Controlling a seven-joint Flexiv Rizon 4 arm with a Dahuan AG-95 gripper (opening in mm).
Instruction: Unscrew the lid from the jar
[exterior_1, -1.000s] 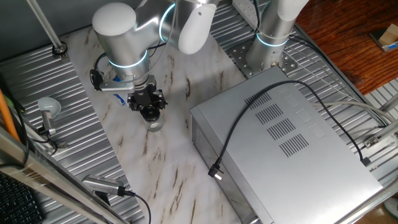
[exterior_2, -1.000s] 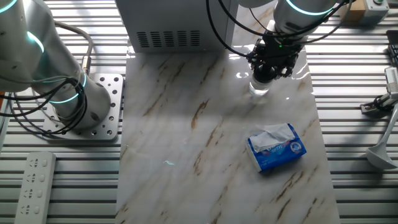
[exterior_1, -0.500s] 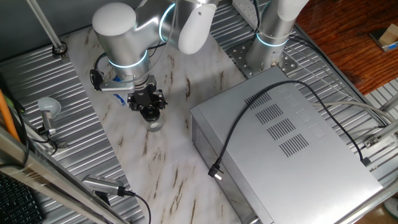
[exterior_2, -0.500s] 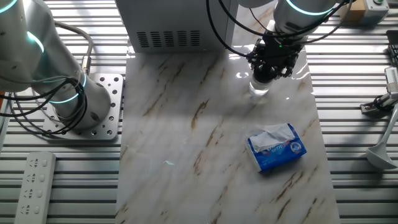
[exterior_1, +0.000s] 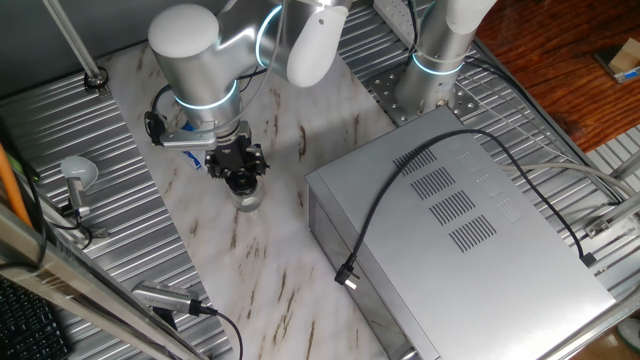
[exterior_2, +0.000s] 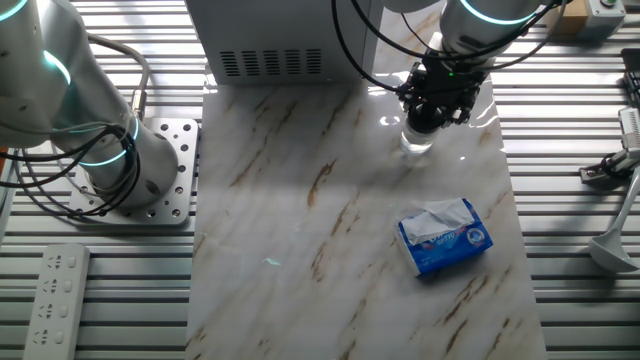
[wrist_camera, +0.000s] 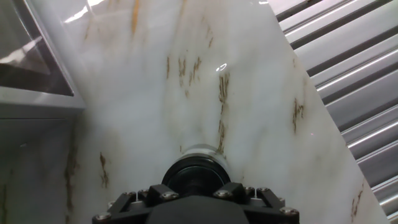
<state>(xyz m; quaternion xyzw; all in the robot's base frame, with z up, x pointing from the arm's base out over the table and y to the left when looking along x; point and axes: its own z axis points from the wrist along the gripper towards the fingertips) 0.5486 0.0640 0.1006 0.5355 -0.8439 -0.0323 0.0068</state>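
The small clear jar (exterior_1: 246, 200) stands upright on the marble table, also seen in the other fixed view (exterior_2: 415, 140). Its round black lid (wrist_camera: 194, 172) sits on top, mostly covered by the hand. My gripper (exterior_1: 240, 172) comes straight down over the lid, and its black fingers (exterior_2: 432, 108) close around the lid's sides. In the hand view the lid's rim (wrist_camera: 180, 168) shows between the two finger blocks at the bottom edge, with a sliver of the jar's glass shoulder (wrist_camera: 200, 149) above it.
A large grey metal box (exterior_1: 460, 230) with a black cable stands to the jar's left. A blue-and-white packet (exterior_2: 445, 236) lies on the marble (exterior_2: 300, 200) nearer the front. A second arm's base (exterior_2: 130, 170) sits at the left on the ribbed metal.
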